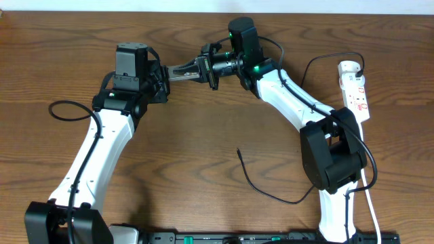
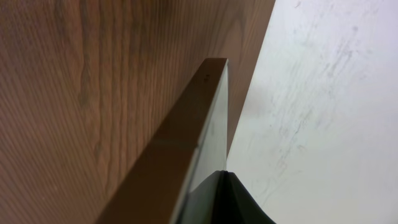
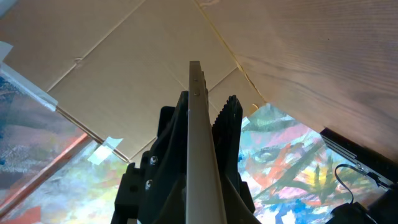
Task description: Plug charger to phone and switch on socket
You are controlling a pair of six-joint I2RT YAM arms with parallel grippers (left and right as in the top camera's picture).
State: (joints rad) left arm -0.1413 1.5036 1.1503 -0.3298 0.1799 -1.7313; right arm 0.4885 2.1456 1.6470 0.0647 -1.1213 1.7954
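Observation:
The phone (image 1: 182, 70) is a brown-grey slab held edge-on above the table between both grippers. My left gripper (image 1: 165, 74) is shut on its left end; in the left wrist view the phone (image 2: 180, 143) runs up from the jaws (image 2: 211, 196). My right gripper (image 1: 207, 68) is shut on its right end; in the right wrist view its pale edge (image 3: 198, 137) sits between the black toothed fingers (image 3: 202, 109). The charger, a thin black cable, lies on the table with its plug tip (image 1: 238, 151) free. The socket, a white power strip (image 1: 356, 91), lies at the far right.
A black cable (image 1: 319, 62) loops from the top of the power strip. The strip's white cord (image 1: 371, 203) runs down the right side. A black base cable curls at the left (image 1: 62, 108). The table's back edge meets a white wall (image 1: 102, 5).

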